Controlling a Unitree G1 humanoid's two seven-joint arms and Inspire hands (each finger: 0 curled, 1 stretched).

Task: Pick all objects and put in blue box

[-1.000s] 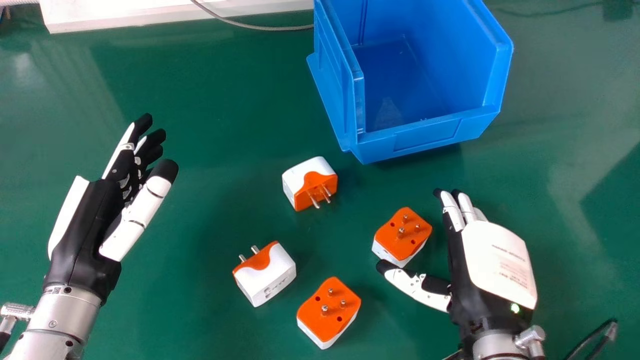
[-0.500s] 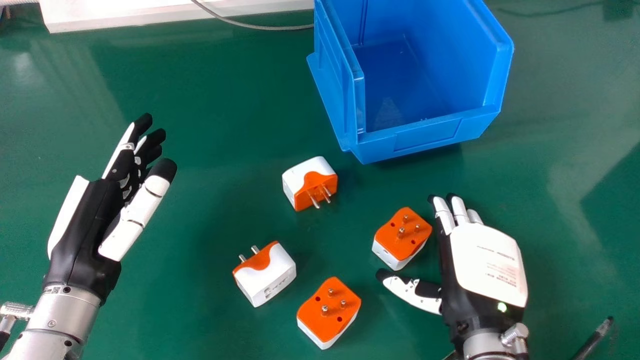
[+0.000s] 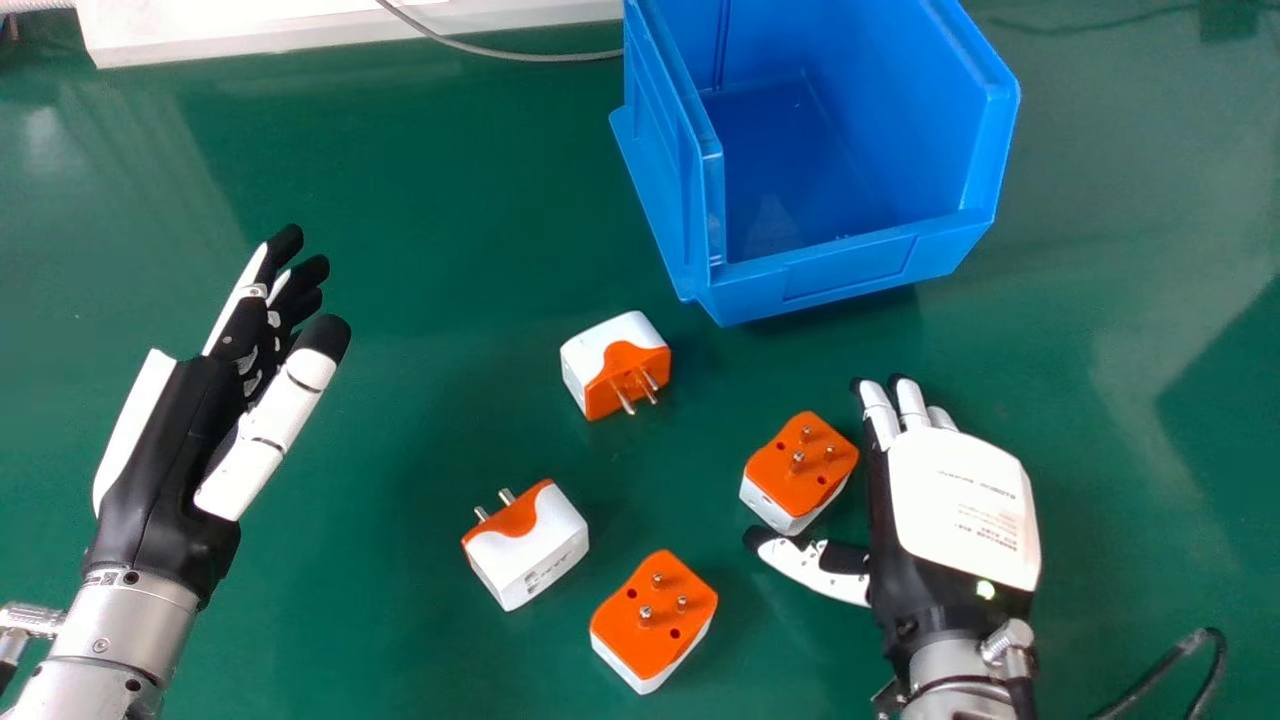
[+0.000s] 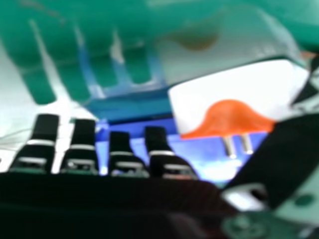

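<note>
While the left hand point(image 3: 165, 440) hangs open left of the blue box point(image 3: 850, 268), the rightmost adapter point(image 3: 800, 465) — prongs up, on the box's robot side — lies just left of the open, empty right hand point(image 3: 965, 505), clearly the nearer for grasping.

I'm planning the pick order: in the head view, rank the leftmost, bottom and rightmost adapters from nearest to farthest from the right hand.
1. Rightmost adapter, just left of the right hand.
2. Bottom adapter, farther left, at bottom centre.
3. Leftmost adapter, left of centre.

Glossy plastic blue box point(image 3: 850, 268).
</note>
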